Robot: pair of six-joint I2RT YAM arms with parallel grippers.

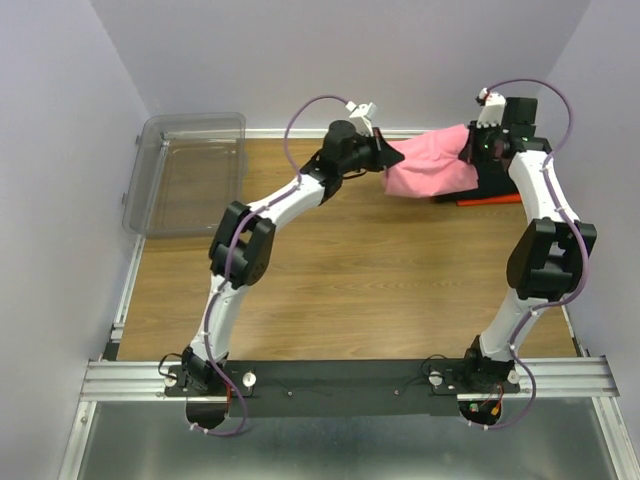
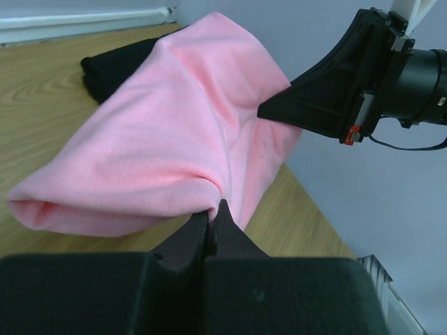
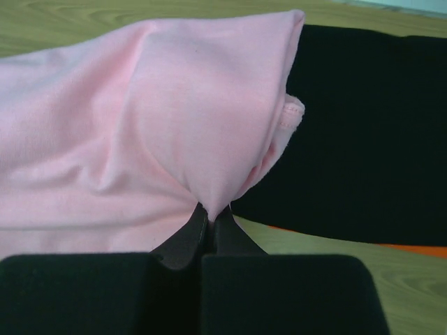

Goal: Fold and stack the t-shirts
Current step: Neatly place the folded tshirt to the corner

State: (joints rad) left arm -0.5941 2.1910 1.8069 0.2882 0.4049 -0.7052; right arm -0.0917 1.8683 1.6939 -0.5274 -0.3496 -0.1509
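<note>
1. Two claws share one load. The left claw is pinched fully shut on the end of the pink shirt that lies farther from the black shirt.
2. The right claw is pinched just as tightly on the shirt's other end, just beside the black shirt.
3. Between them the pink shirt hangs as a doubled-over bundle, partly in front of and over the black shirt. Whether the two touch I cannot tell.
4. The black shirt lies folded flat on the bench, on top of an orange shirt whose edge shows from under it.
5. By my judgement, two shirts are folded and stacked. The pink one looks folded but is not yet laid squarely on the black shirt and let go.
6. A clear bin sits well to the left of the black shirt.
</note>
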